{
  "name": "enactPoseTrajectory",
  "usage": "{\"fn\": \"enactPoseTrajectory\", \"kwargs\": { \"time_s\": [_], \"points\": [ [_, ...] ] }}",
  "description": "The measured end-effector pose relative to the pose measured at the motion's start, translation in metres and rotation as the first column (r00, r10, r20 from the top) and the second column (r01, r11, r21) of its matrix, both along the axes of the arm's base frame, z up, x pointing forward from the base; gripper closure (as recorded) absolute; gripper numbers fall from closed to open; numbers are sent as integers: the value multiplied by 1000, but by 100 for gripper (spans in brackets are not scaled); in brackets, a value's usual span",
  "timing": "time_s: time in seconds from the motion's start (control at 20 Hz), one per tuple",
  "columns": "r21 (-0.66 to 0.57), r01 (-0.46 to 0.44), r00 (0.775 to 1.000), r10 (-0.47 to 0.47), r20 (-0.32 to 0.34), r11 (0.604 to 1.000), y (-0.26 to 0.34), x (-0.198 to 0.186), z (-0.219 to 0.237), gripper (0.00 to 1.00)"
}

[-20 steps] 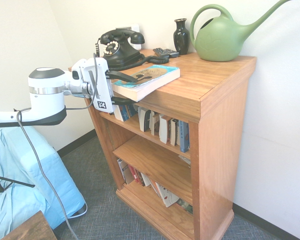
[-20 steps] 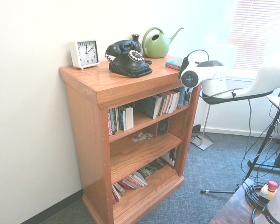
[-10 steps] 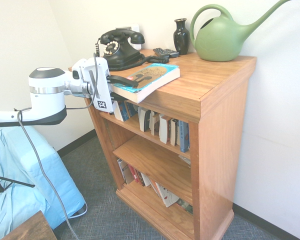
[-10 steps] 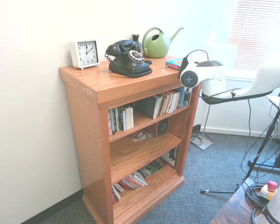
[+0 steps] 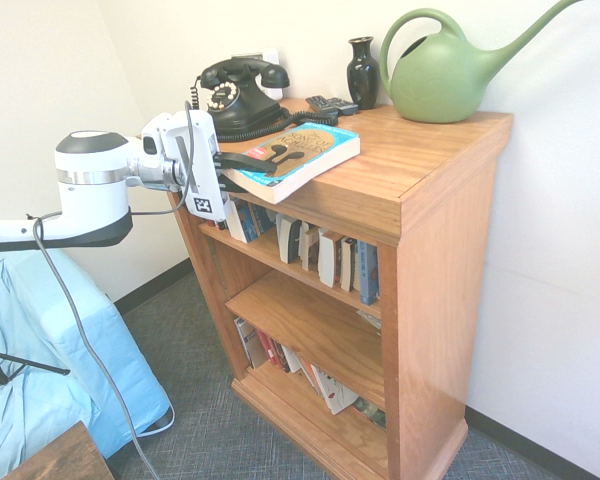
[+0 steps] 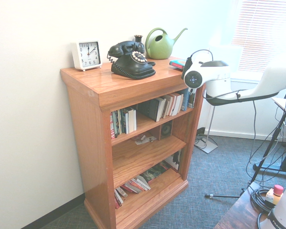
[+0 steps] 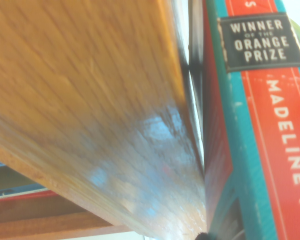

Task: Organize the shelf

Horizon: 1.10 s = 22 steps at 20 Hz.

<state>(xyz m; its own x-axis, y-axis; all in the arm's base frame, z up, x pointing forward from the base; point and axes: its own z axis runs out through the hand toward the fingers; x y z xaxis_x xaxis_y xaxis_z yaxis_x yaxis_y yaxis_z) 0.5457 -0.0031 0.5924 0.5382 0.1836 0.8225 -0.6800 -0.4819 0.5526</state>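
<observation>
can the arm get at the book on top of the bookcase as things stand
Yes, it seems so: the gripper is already at the book, whose near end overhangs the bookcase, with nothing seen between.

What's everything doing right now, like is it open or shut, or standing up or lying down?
black two-finger robot hand: closed on the paperback
blue-and-gold paperback book: lying flat, cover up
black rotary telephone: receiver on its cradle
small black glossy vase: upright
green plastic watering can: upright

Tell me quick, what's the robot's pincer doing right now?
Pincer: closed on the blue-edged paperback at the edge of the shelf top.
</observation>
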Motion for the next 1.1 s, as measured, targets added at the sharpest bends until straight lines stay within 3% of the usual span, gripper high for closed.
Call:
{"fn": "enactPoseTrajectory", "kwargs": {
  "time_s": [0.3,0.55,0.8,1.1],
  "points": [
    [107,36,998,-42,57,994,-7,-14,26,100],
    [278,70,985,-111,132,958,-25,-56,66,100],
    [475,30,975,-130,180,880,-26,-122,80,100],
    [641,-29,977,-115,181,767,-10,-187,47,100]
  ]
}}
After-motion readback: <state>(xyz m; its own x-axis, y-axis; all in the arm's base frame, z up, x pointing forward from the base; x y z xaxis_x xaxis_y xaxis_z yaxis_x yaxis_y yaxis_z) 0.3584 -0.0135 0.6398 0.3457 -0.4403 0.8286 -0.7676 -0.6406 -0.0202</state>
